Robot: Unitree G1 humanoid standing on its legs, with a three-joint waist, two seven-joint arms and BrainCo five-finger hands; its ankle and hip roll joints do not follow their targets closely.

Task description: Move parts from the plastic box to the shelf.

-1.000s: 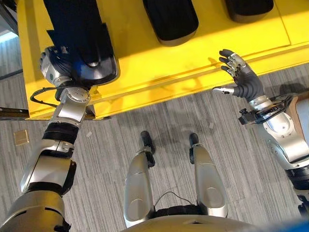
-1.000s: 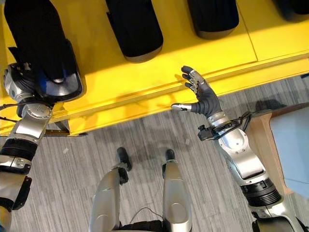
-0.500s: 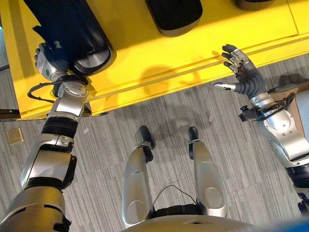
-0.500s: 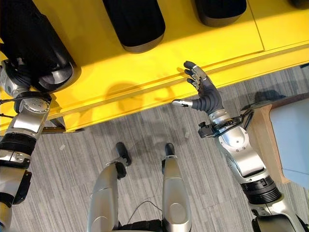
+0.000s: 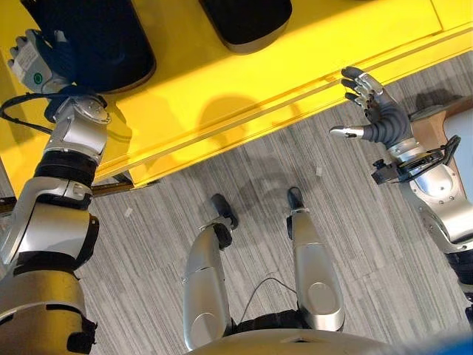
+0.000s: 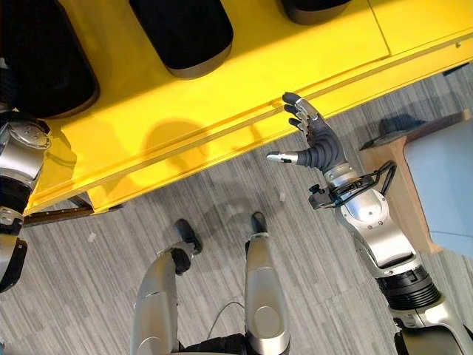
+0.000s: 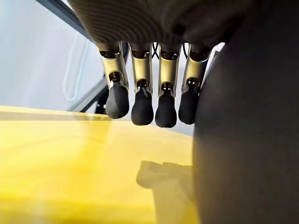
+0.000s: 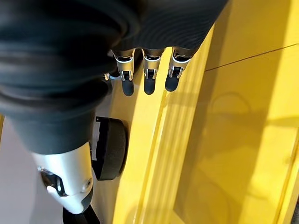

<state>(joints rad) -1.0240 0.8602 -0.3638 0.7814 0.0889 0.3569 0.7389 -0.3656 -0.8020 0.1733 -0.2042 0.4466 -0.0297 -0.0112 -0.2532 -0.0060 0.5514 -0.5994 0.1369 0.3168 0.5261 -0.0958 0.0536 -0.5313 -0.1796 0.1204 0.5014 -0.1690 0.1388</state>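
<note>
Part [image 5: 96,37], a long black piece, lies on the yellow shelf [image 5: 222,96] at its left end, long axis running away from the robot. Left hand [image 5: 29,59] is right against its near left side, fingers [image 7: 142,109] straight beside it, so it's nearer. Right hand [image 6: 314,140] hovers spread and empty by the shelf's front edge, well apart.

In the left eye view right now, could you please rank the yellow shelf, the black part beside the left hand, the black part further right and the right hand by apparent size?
1. Yellow shelf
2. Black part beside the left hand
3. Black part further right, cropped by the frame
4. Right hand

The left hand is partly hidden.
</note>
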